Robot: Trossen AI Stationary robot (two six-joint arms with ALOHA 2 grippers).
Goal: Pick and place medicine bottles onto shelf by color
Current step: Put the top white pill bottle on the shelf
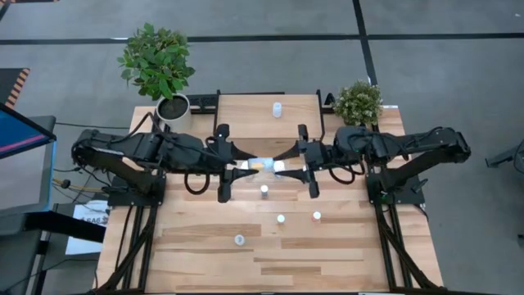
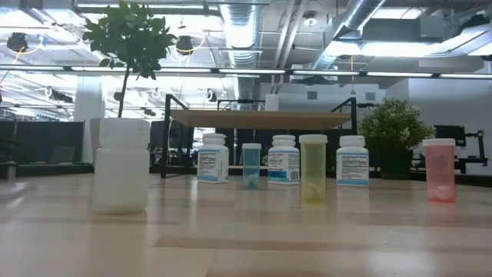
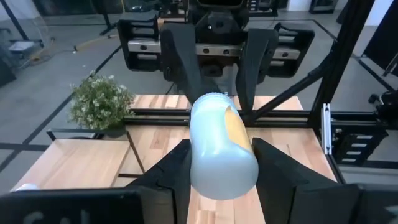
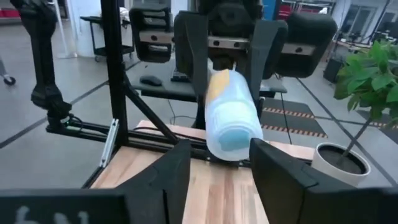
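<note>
A pale bottle with a yellow label (image 1: 260, 165) lies on its side in the air above the table, in front of the shelf (image 1: 246, 115), between my two grippers. My left gripper (image 1: 246, 166) comes from the table's left and is shut on it. My right gripper (image 1: 283, 167) comes from the right; its open fingers stand either side of the bottle's other end (image 4: 233, 137). One white bottle (image 1: 277, 109) stands on the shelf's far part. More bottles stand on the table, among them a yellow one (image 2: 313, 168), a pink one (image 2: 440, 169) and a pale-blue one (image 2: 251, 165). My left gripper pinches the bottle's left-hand end (image 3: 221, 174) between its two fingers (image 3: 177, 168), coming level from the table's left. The fingers lie along the bottle. The bottle lies roughly level, lifted clear above the table. My right gripper: whether its fingers (image 4: 267, 165) touch the bottle's end, I cannot tell.
A leafy plant in a white pot (image 1: 173, 106) stands at the far left and a small bush (image 1: 358, 102) at the far right. A large white bottle (image 2: 121, 165) stands close to the low camera. White labelled bottles (image 2: 284, 159) stand by the shelf's black legs (image 2: 165, 138).
</note>
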